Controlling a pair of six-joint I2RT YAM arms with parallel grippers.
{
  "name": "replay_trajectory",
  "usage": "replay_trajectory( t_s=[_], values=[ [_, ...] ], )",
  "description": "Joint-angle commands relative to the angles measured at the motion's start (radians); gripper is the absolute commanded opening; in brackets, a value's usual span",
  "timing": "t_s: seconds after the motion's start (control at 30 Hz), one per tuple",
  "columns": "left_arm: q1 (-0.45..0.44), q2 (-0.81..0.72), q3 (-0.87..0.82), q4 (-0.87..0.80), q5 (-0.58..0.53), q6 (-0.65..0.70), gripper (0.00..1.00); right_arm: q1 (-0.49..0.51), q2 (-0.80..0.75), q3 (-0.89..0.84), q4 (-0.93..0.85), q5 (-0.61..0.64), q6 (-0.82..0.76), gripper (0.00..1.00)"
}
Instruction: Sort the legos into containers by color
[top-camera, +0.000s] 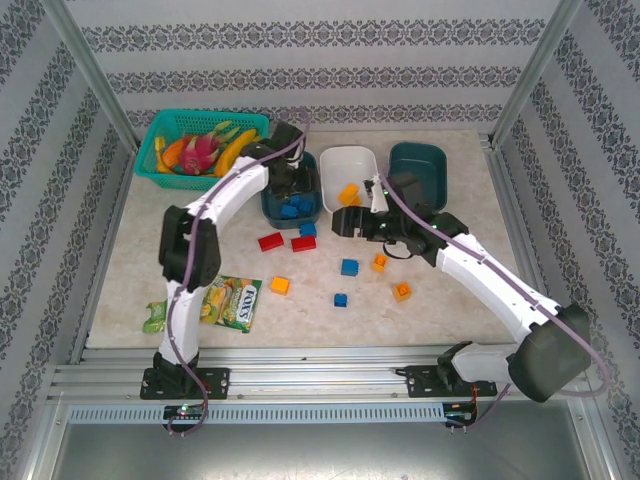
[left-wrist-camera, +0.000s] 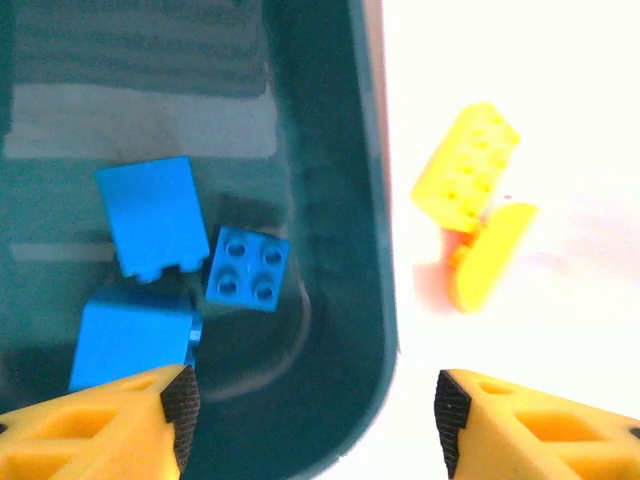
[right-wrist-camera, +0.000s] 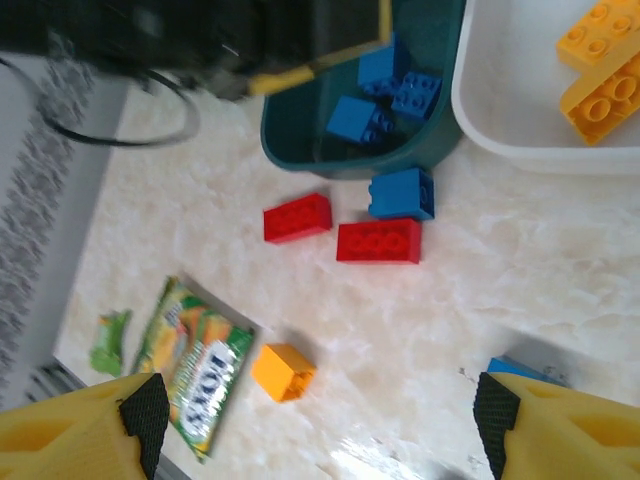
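Nearest the bases, a candy packet (top-camera: 232, 300) is logged, not task. Loose legos are scattered mid-table: an orange brick (right-wrist-camera: 283, 371), a stray blue brick (top-camera: 349, 267), more orange further right.

The right gripper (right-wrist-camera: 320, 430) is seen spread wide, nothing held. The orange brick lies just ahead of it, left of centre. Beyond that, a long red brick (right-wrist-camera: 378, 241), a smaller red brick (right-wrist-camera: 297, 217) and a blue brick (right-wrist-camera: 402, 193) lie just beside the near wall of the teal tub (right-wrist-camera: 300, 150). The long red brick's axis runs across the view, in line with the finger gap, so a wrist turn is judged needed. The right arm is judged nearer.

The left gripper (left-wrist-camera: 312, 415) hangs parted and empty over the teal tub's rim, with sorted blue bricks (left-wrist-camera: 150, 215) inside. Further back, the white tub (top-camera: 335, 160) holds orange-yellow bricks (top-camera: 349, 193). The second teal tub (top-camera: 418, 165) looks unfilled. A green basket (top-camera: 160, 150) sits far left.
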Motion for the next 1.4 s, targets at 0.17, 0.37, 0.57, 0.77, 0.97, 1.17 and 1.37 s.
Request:
replay_trajectory(
  t_s=[0.17, 0.37, 0.57, 0.77, 0.97, 1.17, 1.37],
  values=[
    [0.022, -0.570, -0.537, 0.067, -0.116, -0.197, 0.74, 0.253, 0.201, 0.136, -0.131, 0.082, -0.337, 0.85],
    [0.022, -0.976, -0.889, 0.012, -0.154, -0.307, 0.76, 0.388, 0.421, 0.270, -0.211, 0.130, -0.425, 0.86],
    [0.023, -1.265, -1.042, -0.132, -0.209, -0.350, 0.77, 0.426, 0.622, 0.399, -0.267, 0.173, -0.429, 0.86],
    [0.022, -1.384, -1.086, -0.179, -0.232, -0.396, 0.77, 0.437, 0.764, 0.499, -0.319, 0.204, -0.441, 0.85],
    [0.023, -1.400, -1.081, -0.185, -0.226, -0.396, 0.76, 0.437, 0.849, 0.564, -0.333, 0.195, -0.434, 0.70],
    [0.022, -1.400, -1.089, -0.144, -0.166, -0.352, 0.76, 0.436, 0.850, 0.568, -0.322, 0.202, -0.399, 0.48],
    [0.021, -1.359, -1.113, -0.026, -0.043, -0.318, 0.75, 0.387, 0.698, 0.513, -0.307, 0.203, -0.330, 0.35]
  ],
)
